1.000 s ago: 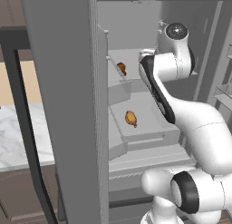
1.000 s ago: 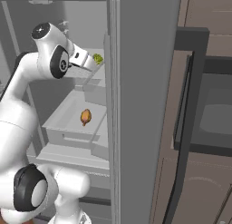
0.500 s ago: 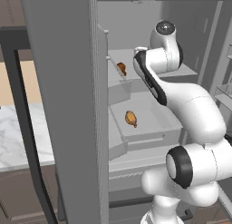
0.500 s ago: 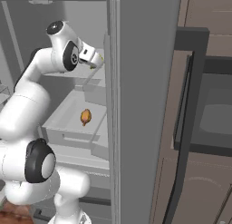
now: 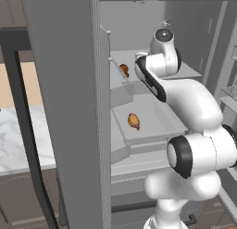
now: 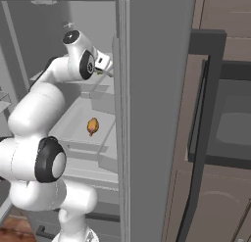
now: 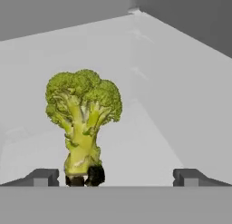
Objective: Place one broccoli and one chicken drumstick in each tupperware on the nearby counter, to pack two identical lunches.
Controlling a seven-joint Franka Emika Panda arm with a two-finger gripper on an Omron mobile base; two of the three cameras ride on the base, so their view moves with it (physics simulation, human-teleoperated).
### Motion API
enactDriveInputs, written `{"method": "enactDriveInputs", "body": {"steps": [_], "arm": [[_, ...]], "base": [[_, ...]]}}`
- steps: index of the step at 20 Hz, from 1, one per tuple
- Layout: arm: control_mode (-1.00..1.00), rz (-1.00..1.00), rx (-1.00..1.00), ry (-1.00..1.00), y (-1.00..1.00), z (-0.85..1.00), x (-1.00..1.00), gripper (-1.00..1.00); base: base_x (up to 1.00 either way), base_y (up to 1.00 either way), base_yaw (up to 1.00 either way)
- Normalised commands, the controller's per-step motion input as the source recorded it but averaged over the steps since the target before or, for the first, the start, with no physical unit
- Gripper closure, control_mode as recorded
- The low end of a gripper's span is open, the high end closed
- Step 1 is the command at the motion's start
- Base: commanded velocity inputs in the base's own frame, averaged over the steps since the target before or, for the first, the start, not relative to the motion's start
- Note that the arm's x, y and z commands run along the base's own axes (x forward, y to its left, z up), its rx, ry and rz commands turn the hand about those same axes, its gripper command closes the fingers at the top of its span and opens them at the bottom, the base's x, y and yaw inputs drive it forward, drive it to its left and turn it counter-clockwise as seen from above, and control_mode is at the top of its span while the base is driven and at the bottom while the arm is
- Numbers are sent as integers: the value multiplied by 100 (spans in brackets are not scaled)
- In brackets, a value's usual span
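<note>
The arm reaches into an open fridge, with the tool (image 7: 115,175) at the upper shelf (image 5: 185,74).

In the hand view, one broccoli (image 7: 83,123) stands upright left of center. It has a bumpy, bright green crown of several rounded lobes over a pale yellow-green branching stalk. The stalk base is dark and sits at the bottom of the frame, just right of the left fingertip (image 7: 41,177). The right fingertip (image 7: 190,177) is well apart at lower right, so the tool is released: the fingers are spread wide and nothing is clamped between them. The broccoli rests on a pale grey shelf floor that meets a side wall at the right of the frame.

In the left base view, a darker brown drumstick (image 5: 124,69) lies on the upper shelf at upper center, just left of the arm's forearm. A golden-orange drumstick (image 5: 134,121) lies on the lower shelf (image 5: 162,124) at center. The same golden-orange piece appears at center left of the right base view (image 6: 92,126).

The marble desk (image 5: 14,140) shows at the left of the left base view, beyond the open fridge door (image 5: 69,107).
</note>
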Motion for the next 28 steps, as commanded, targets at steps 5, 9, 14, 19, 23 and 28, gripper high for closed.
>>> {"method": "enactDriveInputs", "body": {"steps": [5, 9, 14, 19, 23, 28], "arm": [[-100, 0, 0, 0, 0, -24, 55, -100], [-100, 0, 0, 0, 0, -24, 54, -100], [-100, -1, 0, 1, 0, -39, 35, -100], [-100, -1, 0, 5, 0, -60, 17, 100], [-100, 0, 0, -9, 0, -51, 0, 100], [-100, -3, 1, -16, -14, -27, -17, 100]], "base": [[0, 0, 0], [0, 0, 0], [0, 0, 0], [0, 0, 0], [0, 0, 0], [0, 0, 0]]}}
